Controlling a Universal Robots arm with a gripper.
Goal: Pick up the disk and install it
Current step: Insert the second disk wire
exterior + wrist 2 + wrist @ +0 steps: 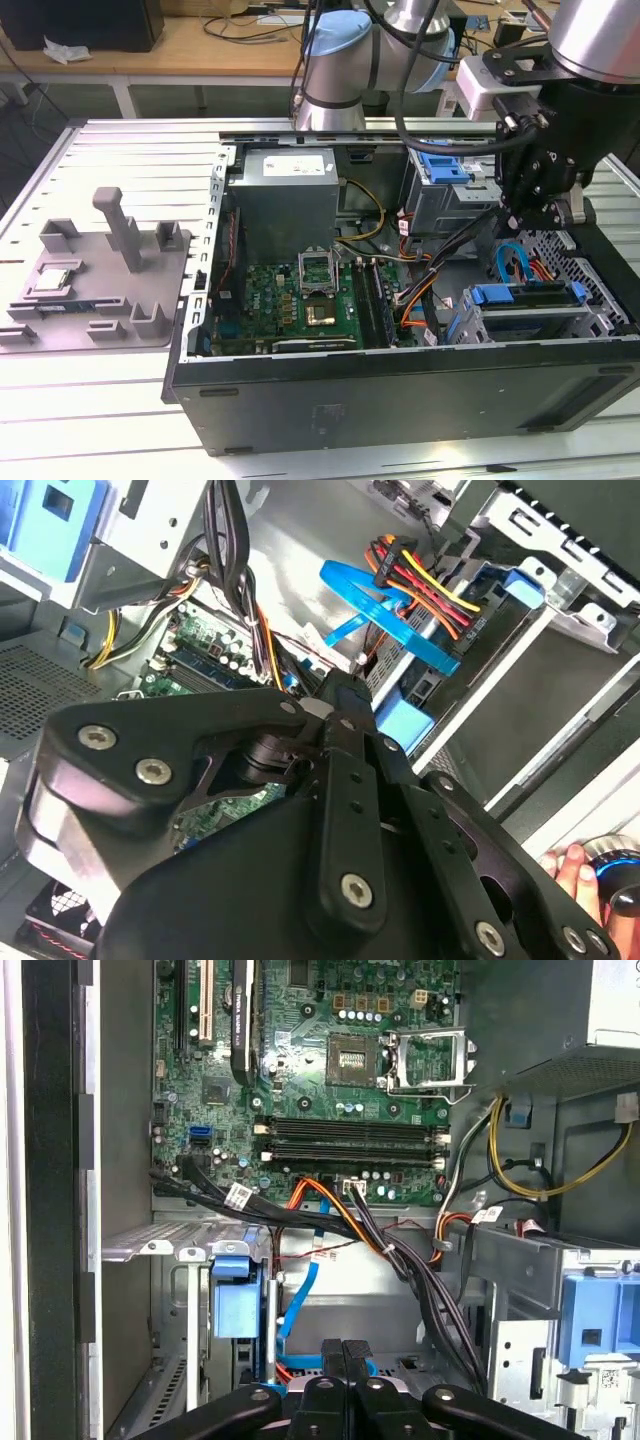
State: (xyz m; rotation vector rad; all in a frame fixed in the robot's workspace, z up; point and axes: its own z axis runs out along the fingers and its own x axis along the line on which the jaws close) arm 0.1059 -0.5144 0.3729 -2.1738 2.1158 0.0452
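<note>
The disk (528, 312) lies flat in the drive bay at the front corner of the open computer case (400, 390), on the exterior view's right, its blue carrier frame around it. Its blue carrier end (237, 1300) sits between metal bay rails in the first wrist view. In the second wrist view the blue carrier (405, 720) has red, yellow and black wires and a blue flat cable running to it. My gripper (512, 215) hangs just above the bay, apart from the disk. The black fingers (330, 1360) are pressed together with nothing between them; the gripper (340, 690) is shut.
A blue latch on a grey metal cage (445, 170) stands behind the bay. Cable bundles (440, 255) cross between cage and motherboard (300, 300). A grey fixture plate (100, 290) with a small chip (55, 280) lies at the exterior view's left. A person's fingers (570, 870) show near the gripper.
</note>
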